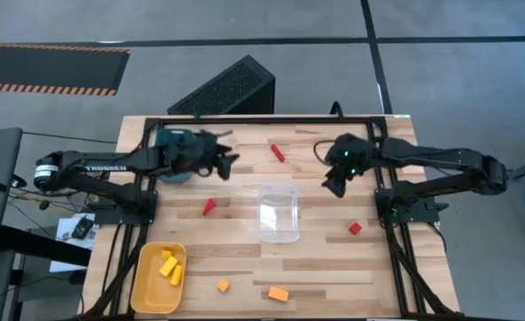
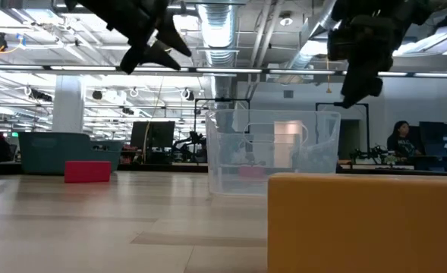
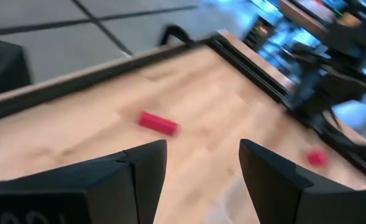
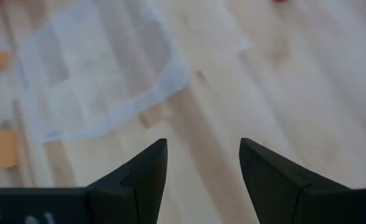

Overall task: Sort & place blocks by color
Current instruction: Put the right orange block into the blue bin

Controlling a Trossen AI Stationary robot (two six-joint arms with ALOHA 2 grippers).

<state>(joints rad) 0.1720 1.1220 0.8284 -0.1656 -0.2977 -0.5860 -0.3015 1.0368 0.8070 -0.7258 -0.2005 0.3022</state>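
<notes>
Both grippers hang open above the table, touching nothing. My left gripper [image 1: 226, 163] [image 3: 202, 168] is over the far left part, a red bar [image 1: 277, 152] [image 3: 158, 122] lying ahead of it. My right gripper [image 1: 332, 183] [image 4: 202, 165] hovers right of the clear box [image 1: 278, 212] [image 4: 102, 68]. A second red block [image 1: 209, 207] [image 2: 87, 171] lies left of the box, and a red cube [image 1: 355, 228] [image 3: 317, 158] to its right. Two orange blocks [image 1: 223, 285] [image 1: 278, 292] rest near the front edge. Yellow blocks [image 1: 171, 267] lie in the yellow tray [image 1: 146, 283].
A teal container [image 1: 168, 171] sits under the left arm at the table's far left. A black frame [image 1: 262, 120] runs along the table's far edge and down both sides. A dark slatted box [image 1: 226, 89] stands on the floor beyond. Bare wood shows between the clear box and the grippers.
</notes>
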